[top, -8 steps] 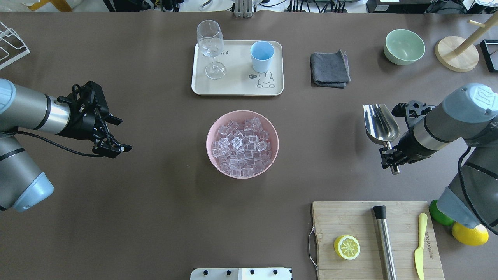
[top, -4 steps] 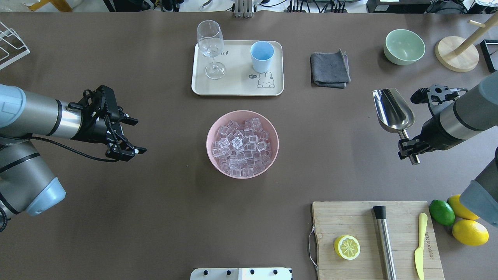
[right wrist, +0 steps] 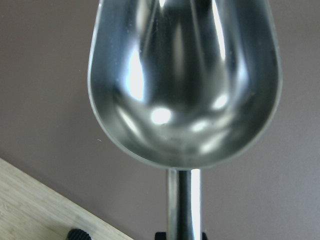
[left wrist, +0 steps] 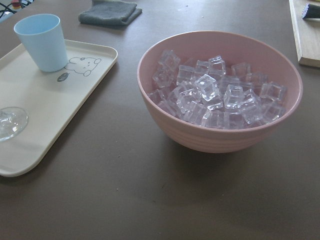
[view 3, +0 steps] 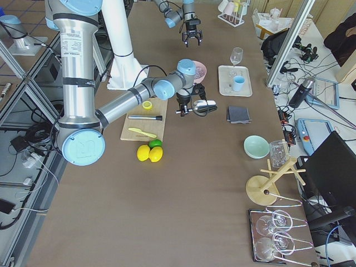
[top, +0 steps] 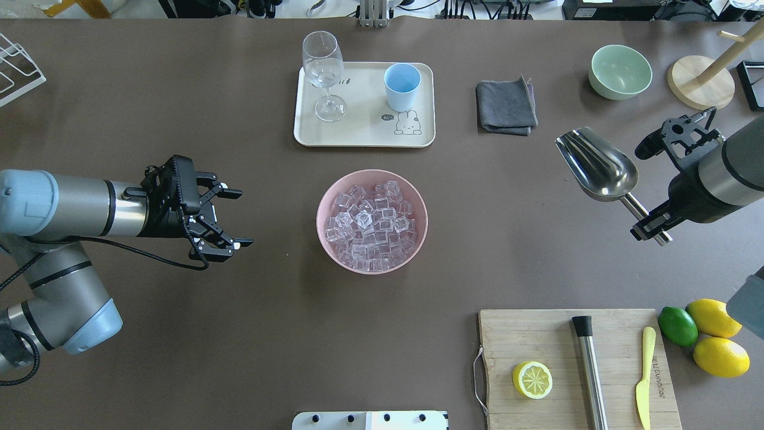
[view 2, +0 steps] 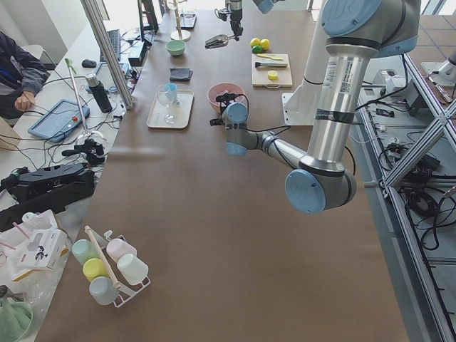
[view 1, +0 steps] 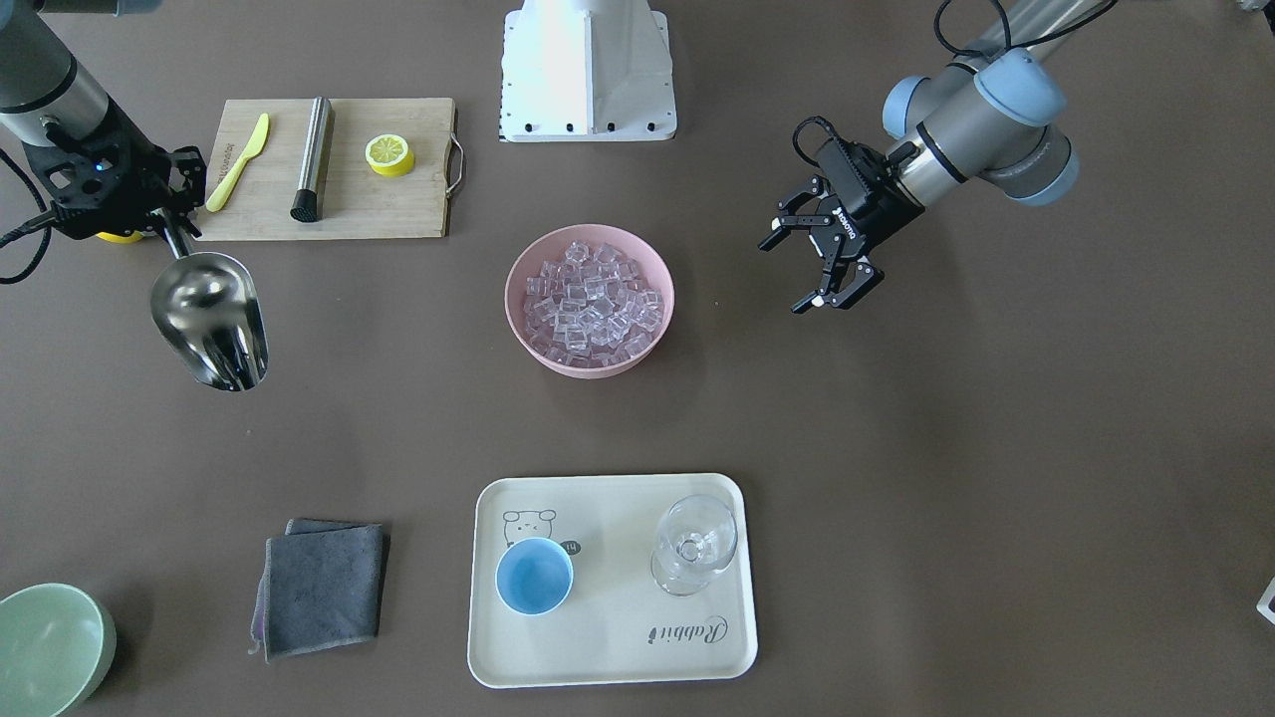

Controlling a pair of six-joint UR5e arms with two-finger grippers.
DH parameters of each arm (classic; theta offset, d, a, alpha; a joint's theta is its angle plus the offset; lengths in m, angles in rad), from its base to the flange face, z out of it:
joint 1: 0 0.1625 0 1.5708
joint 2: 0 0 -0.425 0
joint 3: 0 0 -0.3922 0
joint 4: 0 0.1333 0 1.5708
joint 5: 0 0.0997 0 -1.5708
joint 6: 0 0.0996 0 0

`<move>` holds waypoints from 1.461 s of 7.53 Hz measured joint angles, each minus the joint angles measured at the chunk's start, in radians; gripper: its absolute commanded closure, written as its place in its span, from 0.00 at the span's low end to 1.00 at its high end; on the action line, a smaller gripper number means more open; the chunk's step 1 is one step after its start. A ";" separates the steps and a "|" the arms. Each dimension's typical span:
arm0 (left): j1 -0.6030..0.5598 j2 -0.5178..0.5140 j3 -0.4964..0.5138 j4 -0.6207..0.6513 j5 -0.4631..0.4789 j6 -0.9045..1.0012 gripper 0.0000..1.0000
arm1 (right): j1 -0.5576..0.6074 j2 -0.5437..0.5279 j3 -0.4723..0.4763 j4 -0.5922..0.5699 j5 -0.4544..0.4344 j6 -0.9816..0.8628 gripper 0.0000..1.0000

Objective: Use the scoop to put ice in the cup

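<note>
The ice (top: 371, 222) fills a pink bowl (top: 418, 203) at the table's middle; it also shows in the left wrist view (left wrist: 215, 97). The light-blue cup (top: 401, 86) stands empty on a cream tray (top: 364, 134), next to a stemmed glass (top: 324, 71). My right gripper (top: 652, 228) is shut on the rod handle of the steel scoop (top: 597, 164), held above the table far right of the bowl; its trough (right wrist: 185, 75) is empty. My left gripper (top: 234, 218) is open and empty, left of the bowl.
A grey cloth (top: 506, 107) and a pale-green bowl (top: 619, 71) lie at the back right. A wooden board (top: 537, 334) at the front right bears a lemon half (top: 532, 380), a steel cylinder (top: 590, 370) and a yellow knife (top: 644, 376). Lemons and a lime (top: 677, 326) lie beside it.
My left gripper has moved right, toward the pink bowl. My right gripper has carried the scoop farther right and back, and the scoop now points more to the left.
</note>
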 measured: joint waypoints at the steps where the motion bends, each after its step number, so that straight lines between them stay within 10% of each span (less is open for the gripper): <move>1: 0.013 -0.018 0.043 -0.077 0.007 0.001 0.02 | 0.001 0.009 0.030 -0.053 -0.034 -0.141 1.00; 6: 0.054 -0.160 0.288 -0.264 0.022 0.002 0.03 | -0.029 0.161 0.146 -0.424 -0.284 -0.795 1.00; 11: 0.117 -0.243 0.391 -0.322 0.056 0.001 0.03 | -0.082 0.371 0.139 -0.743 -0.346 -1.065 1.00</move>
